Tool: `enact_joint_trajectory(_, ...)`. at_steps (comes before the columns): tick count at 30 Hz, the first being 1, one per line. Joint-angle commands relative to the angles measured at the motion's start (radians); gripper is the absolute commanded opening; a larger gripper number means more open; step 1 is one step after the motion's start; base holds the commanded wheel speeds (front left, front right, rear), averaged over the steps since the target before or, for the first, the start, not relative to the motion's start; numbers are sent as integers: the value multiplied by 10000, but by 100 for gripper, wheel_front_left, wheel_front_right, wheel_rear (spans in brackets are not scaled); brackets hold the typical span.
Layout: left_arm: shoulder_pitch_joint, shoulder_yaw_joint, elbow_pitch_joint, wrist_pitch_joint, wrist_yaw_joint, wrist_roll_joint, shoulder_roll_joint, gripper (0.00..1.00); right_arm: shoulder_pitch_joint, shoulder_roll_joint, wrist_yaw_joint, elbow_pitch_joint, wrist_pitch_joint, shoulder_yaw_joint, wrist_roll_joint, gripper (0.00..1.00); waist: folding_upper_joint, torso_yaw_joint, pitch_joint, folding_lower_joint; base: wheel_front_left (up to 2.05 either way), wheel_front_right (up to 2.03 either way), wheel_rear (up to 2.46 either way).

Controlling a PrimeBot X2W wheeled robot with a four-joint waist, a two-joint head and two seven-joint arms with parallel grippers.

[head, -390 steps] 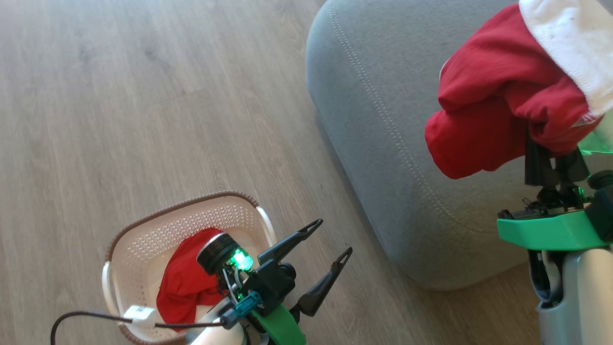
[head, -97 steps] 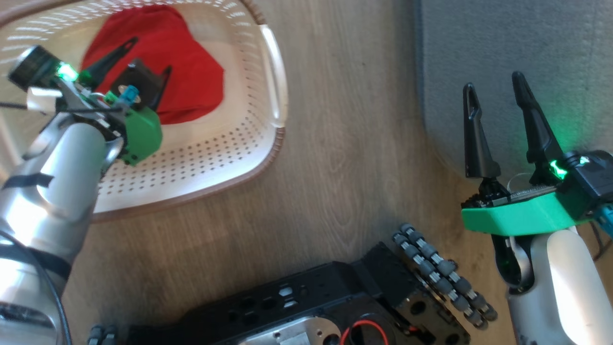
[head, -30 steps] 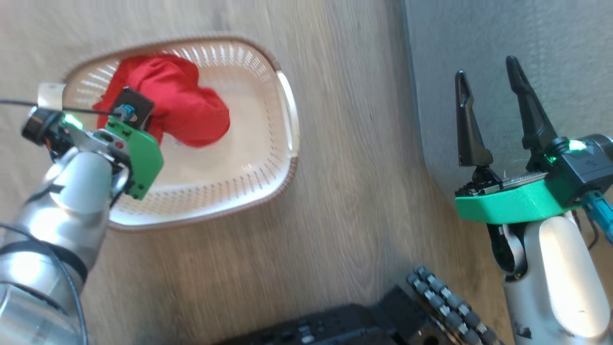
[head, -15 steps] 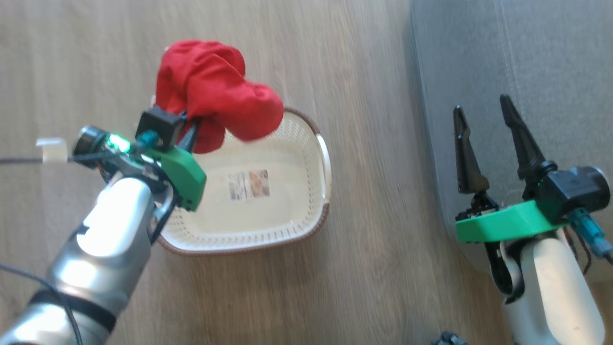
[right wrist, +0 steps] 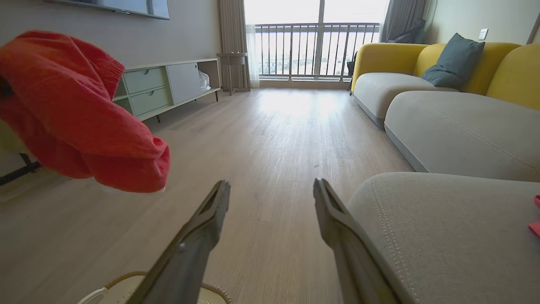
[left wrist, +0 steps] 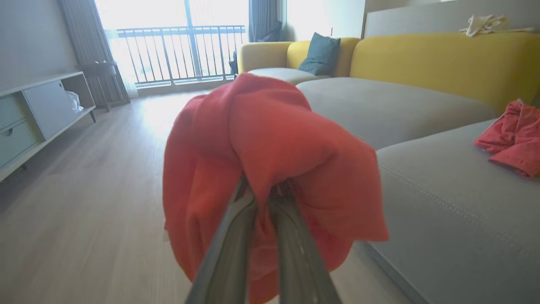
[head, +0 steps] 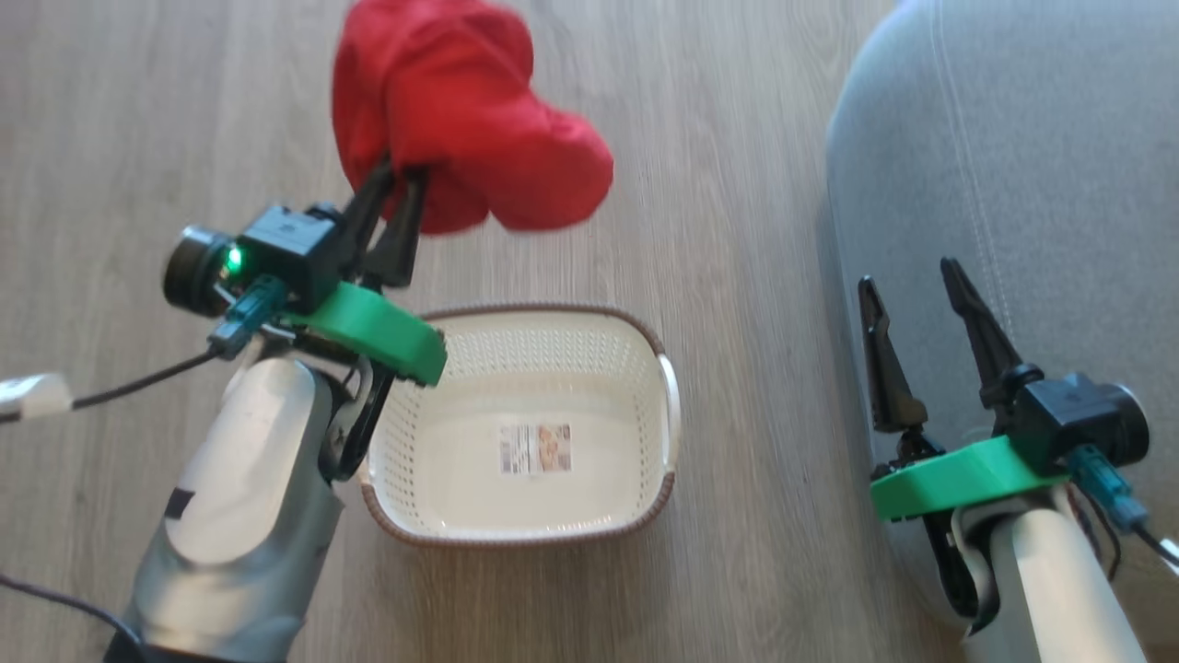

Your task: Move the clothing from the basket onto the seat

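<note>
Pale wood-look flooring (head: 138, 110) is seen in the head view, with the oval cream basket (head: 649, 341) set on it, its perforated walls and brown braided rim bare of cloth and a paper label (head: 535, 448) exposed on its bottom. A bunched red garment (head: 479, 101) is held raised clear of the basket, pinched by the nearly closed left gripper (head: 398, 180). The right gripper (head: 907, 276) is spread wide and carries nothing, poised at the rounded corner of the grey upholstered seat (head: 1041, 138), along which a line of pale stitching (head: 958, 147) is run. In the left wrist view the soft folds are draped over both dark fingers (left wrist: 228, 253), and a second red garment (left wrist: 512, 137) is shown lying on the seat close to the yellow backrests (left wrist: 430, 59). In the right wrist view the held garment is hung at the left, well apart from the open fingers, and a low sideboard (right wrist: 168, 86) is seen behind it.
</note>
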Motion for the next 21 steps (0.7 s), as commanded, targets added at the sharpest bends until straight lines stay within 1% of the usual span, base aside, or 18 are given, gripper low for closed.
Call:
enact_joint_trajectory(1,-174,598,-823,-125,-50,179,7,0,75,-58,-2,-233,-63,232,-64,100,-1,208,-419,1,0,0,0)
enact_joint_trajectory(7,203,1409,-2902,-125,-122,816,-471,0,271,-58,-2,-126,-63,281,-76,100,-1,247,-891,1,0,0,0)
enact_joint_trajectory(11,443,1633,-4042,-125,-269,1084,-715,0,387,-58,-2,-76,-63,317,-56,100,-1,225,-1110,1,0,0,0)
enact_joint_trajectory(15,732,1396,-4758,-125,-566,1294,-874,0,476,-58,-2,-52,-63,306,-52,100,-1,201,-1301,1,0,0,0)
enact_joint_trajectory(21,1150,602,-5050,-126,-867,1482,-1009,0,551,-58,-2,-67,-63,277,-65,100,-1,195,-1442,1,0,0,0)
